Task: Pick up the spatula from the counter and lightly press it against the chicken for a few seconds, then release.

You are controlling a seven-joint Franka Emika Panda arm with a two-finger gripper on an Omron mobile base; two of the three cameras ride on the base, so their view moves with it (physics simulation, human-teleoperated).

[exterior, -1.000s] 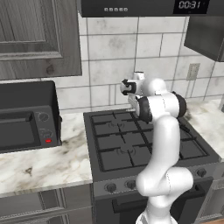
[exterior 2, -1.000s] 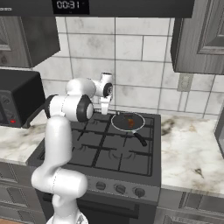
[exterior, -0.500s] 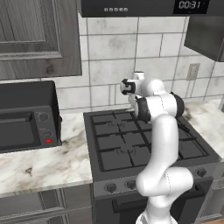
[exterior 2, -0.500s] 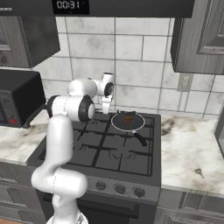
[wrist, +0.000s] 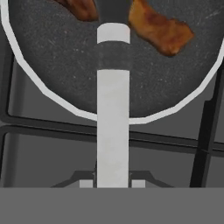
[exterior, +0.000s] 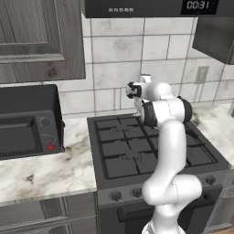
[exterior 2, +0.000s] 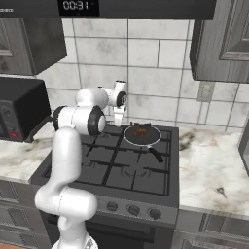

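The stove sits between two stretches of marble counter, with a dark toaster oven on the left stretch. The white arm rises in front of the stove and bends over its back burners. There a round pan with a pale rim stands on the right rear grate, its dark handle pointing toward the front.

In the hand view the spatula runs straight up from the bottom into the pan, its pale handle crossing the rim. Its dark far end lies across the browned chicken, which shows on both sides at the top of the view. It sits over the middle of the piece; whether it presses on the meat cannot be told.

The gripper is clamped on the spatula's handle. One fingertip shows against each side of the handle.
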